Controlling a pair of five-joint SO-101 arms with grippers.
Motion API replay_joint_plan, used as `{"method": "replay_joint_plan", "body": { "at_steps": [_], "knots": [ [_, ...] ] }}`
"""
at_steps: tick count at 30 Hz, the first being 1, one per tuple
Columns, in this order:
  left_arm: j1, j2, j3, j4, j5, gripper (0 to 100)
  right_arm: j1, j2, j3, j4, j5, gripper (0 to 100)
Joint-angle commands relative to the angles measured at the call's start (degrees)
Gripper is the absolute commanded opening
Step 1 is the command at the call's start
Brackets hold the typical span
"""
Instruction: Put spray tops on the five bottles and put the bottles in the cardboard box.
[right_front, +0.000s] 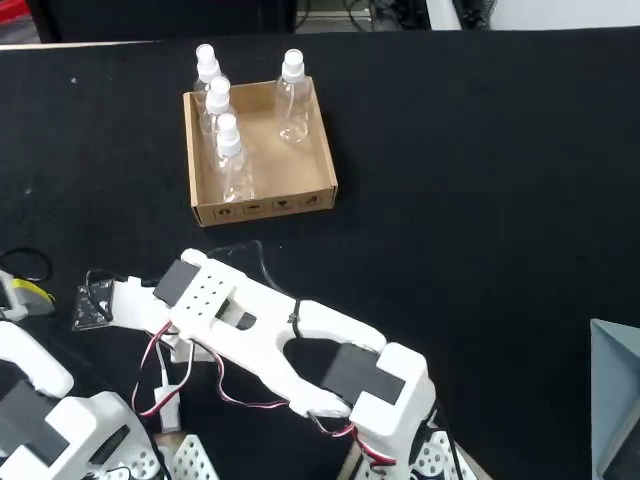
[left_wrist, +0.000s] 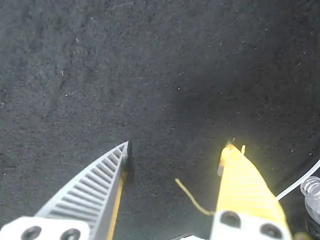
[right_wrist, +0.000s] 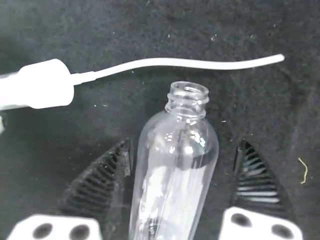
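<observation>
A clear bottle (right_wrist: 175, 170) without a top lies on the black cloth between the fingers of my right gripper (right_wrist: 185, 145), which is open with a small gap on each side. Just past the bottle's open neck lies a white spray top (right_wrist: 42, 85) with its long tube (right_wrist: 190, 62). From above, the right arm stretches across to the near left, its gripper (right_front: 95, 305) low over the cloth. My left gripper (left_wrist: 177, 145) hangs open over bare cloth, close beside it (right_front: 25, 295). The cardboard box (right_front: 265, 205) at the back holds several capped bottles (right_front: 235, 160).
A grey angular object (right_front: 615, 400) sits at the near right edge. A thin black cable loop (right_front: 25, 262) lies at the left edge. A clear bottle neck (left_wrist: 312, 190) and a white tube (left_wrist: 300, 182) show at the left wrist view's edge.
</observation>
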Motion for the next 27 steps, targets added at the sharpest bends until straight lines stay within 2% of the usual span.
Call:
{"method": "replay_joint_plan", "body": {
  "at_steps": [1,5,9,15,27],
  "knots": [
    [-0.6,-2.0,-0.7,-0.6,-0.6,27,1.4,0.5,-3.3,0.7,0.0,27.5],
    [-0.6,-2.0,-0.7,-0.6,-0.6,27,1.2,0.5,-3.3,0.4,-1.3,26.1],
    [-0.6,-2.0,-0.7,-0.6,-0.5,26,1.4,0.5,-3.3,-0.2,-3.7,15.1],
    [-0.6,-2.0,-0.6,-0.6,-0.4,26,2.8,0.5,-3.3,0.0,-6.1,15.7],
    [-0.5,-2.0,0.6,-0.5,-0.5,26,3.0,0.5,-0.4,-0.4,-6.0,17.4]
  ]
}}
